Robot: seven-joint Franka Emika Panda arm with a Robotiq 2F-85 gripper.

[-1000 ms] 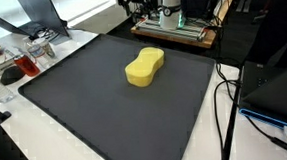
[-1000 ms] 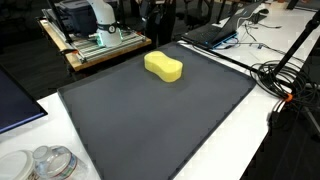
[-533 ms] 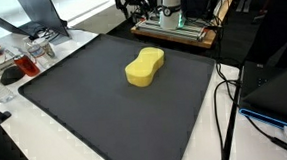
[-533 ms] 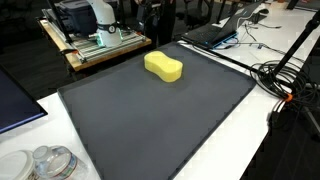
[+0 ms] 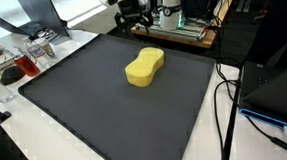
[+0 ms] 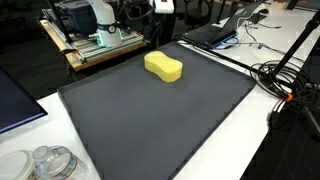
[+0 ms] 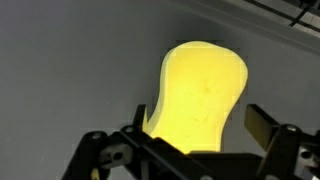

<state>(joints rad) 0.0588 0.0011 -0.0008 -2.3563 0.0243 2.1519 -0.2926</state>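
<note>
- Wrist view: the gripper (image 7: 200,122) body hides the near end of the yellow sponge (image 7: 205,80); glare blurs its surface.
- In both exterior views the top edge cuts off the arm (image 5: 127,3) (image 6: 160,6).

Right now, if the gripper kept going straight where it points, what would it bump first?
Most likely the yellow sponge: in the wrist view it lies straight ahead, between the fingers of the open gripper, on the dark mat. How far away it is, I cannot tell.
</note>
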